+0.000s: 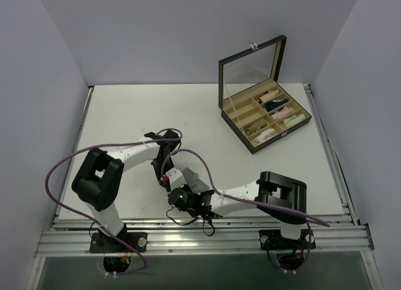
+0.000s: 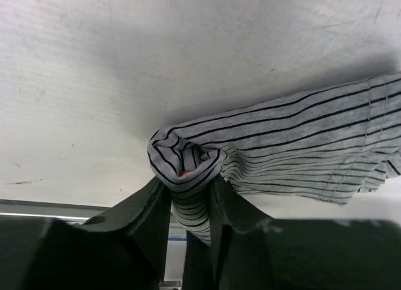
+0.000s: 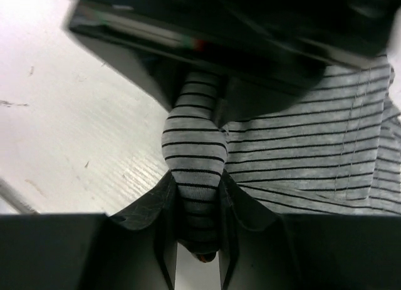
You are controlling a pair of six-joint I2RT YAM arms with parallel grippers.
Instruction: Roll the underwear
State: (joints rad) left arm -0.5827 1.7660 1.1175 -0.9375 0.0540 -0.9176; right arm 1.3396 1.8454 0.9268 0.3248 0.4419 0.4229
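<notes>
My left gripper [image 1: 166,172] sits left of centre, near the front of the table [image 1: 125,114]. Its two fingers [image 2: 153,212] are pinched tight on a rolled end of the underwear [image 2: 294,139]. In the left wrist view the grey striped cloth curls into a small coil right at my fingertips, with a speck of orange-red in its centre. The rest spreads flat to the right across the white surface.

Just to the right and nearer to me, my right gripper [image 1: 185,197] has the same garment. Its fingers [image 3: 241,208] are closed on a narrow bunched ridge of the striped fabric, which runs up to the dark body of the left gripper directly opposite. To the right of that ridge the cloth lies flat, with a stitched seam near its right edge. From above, only a small patch of the underwear shows beside the two grippers, which are almost touching.

Far to the right, well apart from all this, stands an open case [image 1: 237,132]. Its glass lid [image 1: 250,71] is raised, and small rolled garments [image 1: 266,134] lie in its compartments.
</notes>
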